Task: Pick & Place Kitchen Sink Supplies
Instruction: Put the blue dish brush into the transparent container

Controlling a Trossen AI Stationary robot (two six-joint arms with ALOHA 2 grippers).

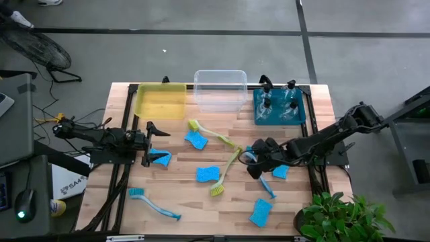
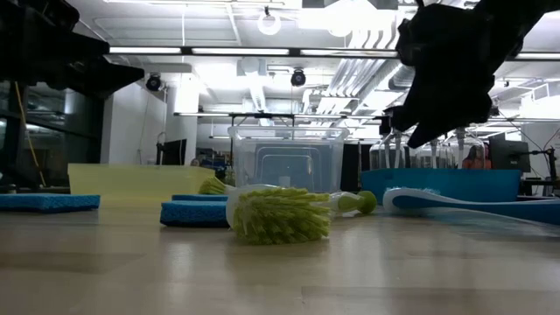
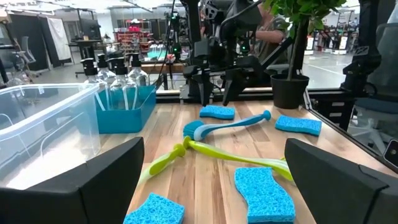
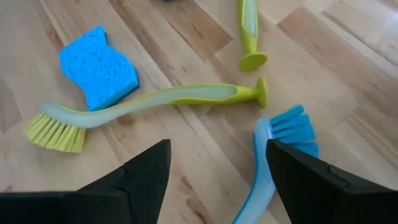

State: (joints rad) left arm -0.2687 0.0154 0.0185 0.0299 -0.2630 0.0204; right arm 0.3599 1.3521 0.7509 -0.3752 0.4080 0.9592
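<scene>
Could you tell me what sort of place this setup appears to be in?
Probably a robotics lab or open industrial workspace, not a real kitchen. The wooden table stands on a bare concrete floor, long ceiling strip lights and exposed ducts run overhead, and equipment racks fill the room behind.

The right gripper hangs above the wooden table with its two dark fingers partly open, nothing between them. A blue brush lies just beyond them, bristles up by a yellow-green brush that stretches across the boards. A blue sponge touches that brush's handle. A second yellow-green handle lies nearby.
</scene>
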